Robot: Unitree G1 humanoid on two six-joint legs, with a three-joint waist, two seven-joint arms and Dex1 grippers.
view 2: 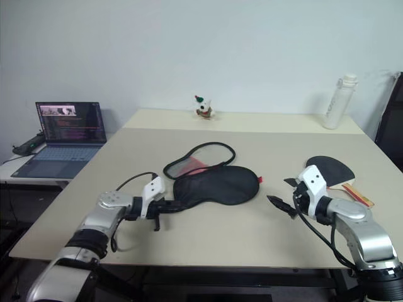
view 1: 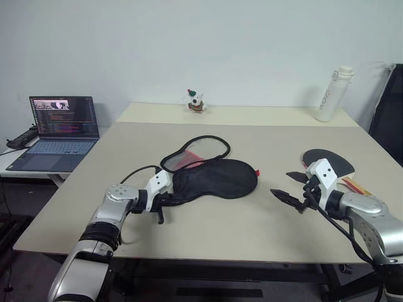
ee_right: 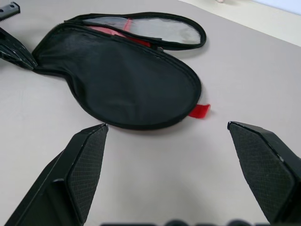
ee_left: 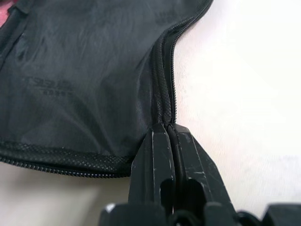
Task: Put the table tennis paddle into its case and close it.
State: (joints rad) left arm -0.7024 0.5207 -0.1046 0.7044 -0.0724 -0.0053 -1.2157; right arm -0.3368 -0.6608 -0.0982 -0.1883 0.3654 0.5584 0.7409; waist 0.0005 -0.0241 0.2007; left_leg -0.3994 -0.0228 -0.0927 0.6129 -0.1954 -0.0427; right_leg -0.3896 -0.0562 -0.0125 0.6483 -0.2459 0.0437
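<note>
Pinched together, the left gripper [ee_left: 170,129] has its fingers closed on the narrow handle end of the case [view 1: 214,178], right at the zip seam. That black case lies unzipped in the middle of the table [view 1: 208,239], its mesh flap folded back toward the far side. Spread wide and holding nothing, the right gripper [ee_right: 167,127] hovers over the tabletop beside the case. Just behind that arm lies the paddle [view 2: 330,168], flat on the table.
</note>
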